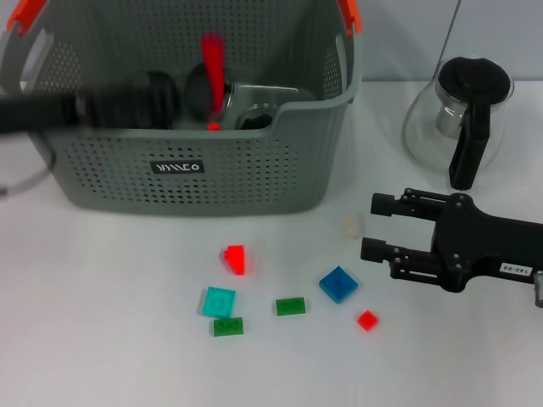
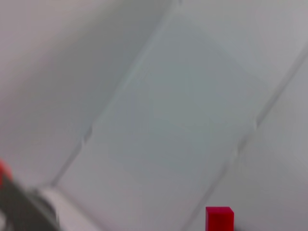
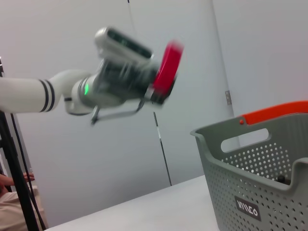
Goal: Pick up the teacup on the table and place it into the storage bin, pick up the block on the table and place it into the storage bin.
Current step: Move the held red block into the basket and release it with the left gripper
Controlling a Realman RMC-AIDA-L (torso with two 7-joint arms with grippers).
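basket (image 1: 195, 182) first: grey, perforated, orange handle ends, sitting at the back of the white desk (image 1: 102, 339). inside i can make out dark round things, maybe the teacup among them, but i cannot tell for sure. my left gripper (image 1: 212, 72) is over the basket holding something red; it is blurred, but its jaws are clenched. the glass teapot (image 1: 462, 114) stands to the right, well apart from the basket. my right gripper (image 1: 370, 227) hovers above the desk with its jaws spread and empty, a small pale piece (image 1: 351, 225) just beside them.

in front of the basket lie the blocks: blue block (image 1: 338, 284), cyan block (image 1: 218, 302), two green blocks (image 1: 290, 306), red block (image 1: 236, 259), a smaller red one (image 1: 367, 320). i judge them light, stiff, slick plastic; pinch across flat sides.
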